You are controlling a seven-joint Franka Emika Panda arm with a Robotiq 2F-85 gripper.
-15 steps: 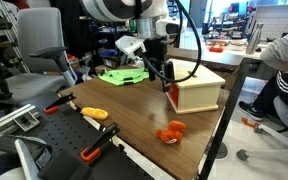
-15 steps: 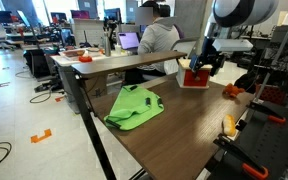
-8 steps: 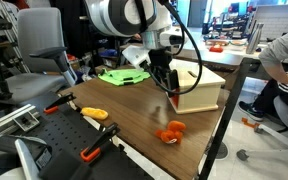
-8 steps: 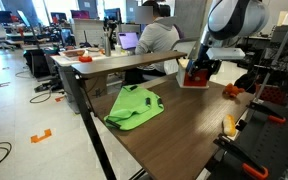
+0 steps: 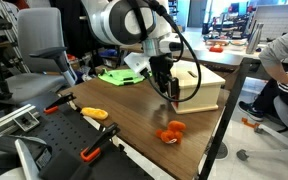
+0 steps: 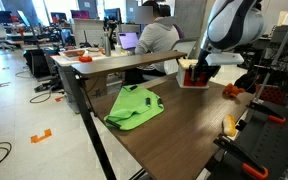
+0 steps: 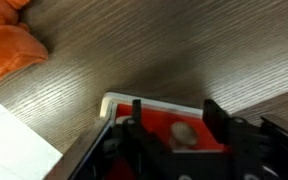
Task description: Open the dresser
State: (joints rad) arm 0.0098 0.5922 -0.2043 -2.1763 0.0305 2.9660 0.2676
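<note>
**Q:** Dresser (image 5: 202, 88) (image 6: 195, 80), the small boxy cabinet of pale cream wood with an orange-red end: where does it stand?

**A:** On the dark wood-grain table (image 5: 124, 105), close to one of its edges, flat top up. Its orange-red drawer front (image 7: 160, 126), framed in white, faces my wrist camera and fills the lower middle of the wrist view.

**Q:** And your gripper (image 5: 171, 92) (image 6: 191, 70)?

**A:** It is right at that red end in both exterior views. My two black fingers (image 7: 213, 114) stand parted, one on each side of the pale round knob (image 7: 184, 132). The knob sits in the gap, and I see no contact with either finger. They grasp nothing.

**Q:** What else lies on the table?

**A:** A small orange toy (image 5: 170, 132) sits near the dresser but apart from it. The same toy (image 7: 9, 50) shows at the upper left of the wrist view. A flat bright green sheet (image 6: 134, 106) lies well apart from the dresser. The drawer is not pulled out at all.
</note>
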